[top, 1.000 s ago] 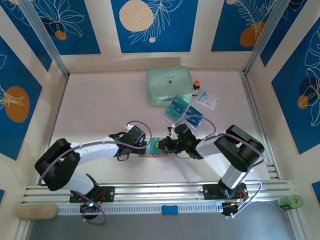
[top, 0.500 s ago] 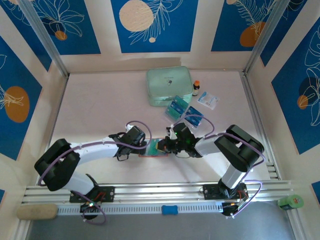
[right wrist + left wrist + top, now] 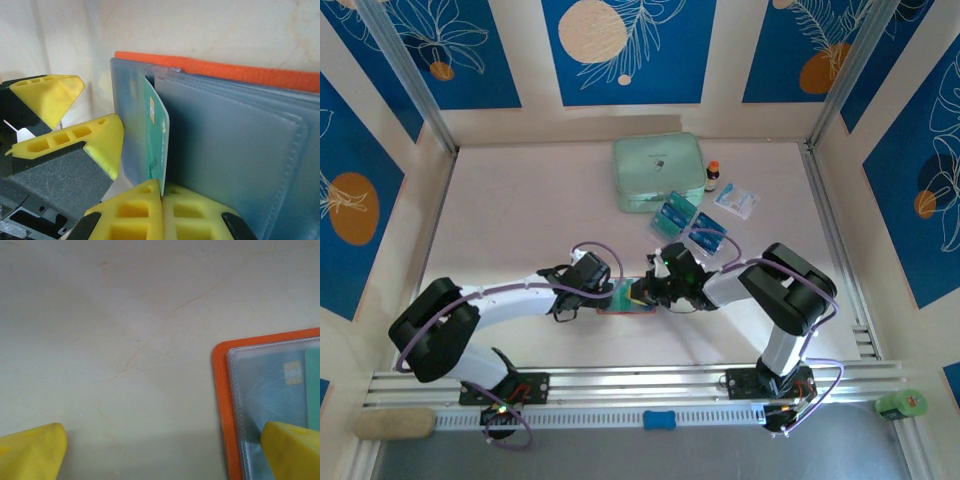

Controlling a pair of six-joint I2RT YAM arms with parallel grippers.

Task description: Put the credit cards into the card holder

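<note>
Since a second ago, the right arm has slid a little to the left, carrying the right end effector (image 3: 647, 288) farther over the card holder (image 3: 626, 299); the left arm has not shifted.

The card holder lies open on the bench (image 3: 520, 220), near the front and between the two arms. Its orange edge (image 3: 225, 69) frames a stack of clear, greyish sleeves.

The right end effector (image 3: 162, 196) is pinched tight on a credit card (image 3: 157, 131). The card lies at a slant, with its far end pushed in between two of the sleeves. From the left wrist, the same card shows as a pale teal strip (image 3: 314, 385) at the right border, and another blue card sits behind the plastic beside it.

The left end effector (image 3: 160, 455) is spread wide. One yellow finger (image 3: 292, 452) lies over the near corner of the holder's sleeve, and the other is over bare bench. From above, the left end effector (image 3: 607, 292) sits at the holder's left side.

The other credit cards (image 3: 671, 214) lie farther back, just in front of a mint-green zip case (image 3: 658, 172). A small bottle (image 3: 712, 176) and a white-and-blue packet (image 3: 735, 201) lie to its right.
</note>
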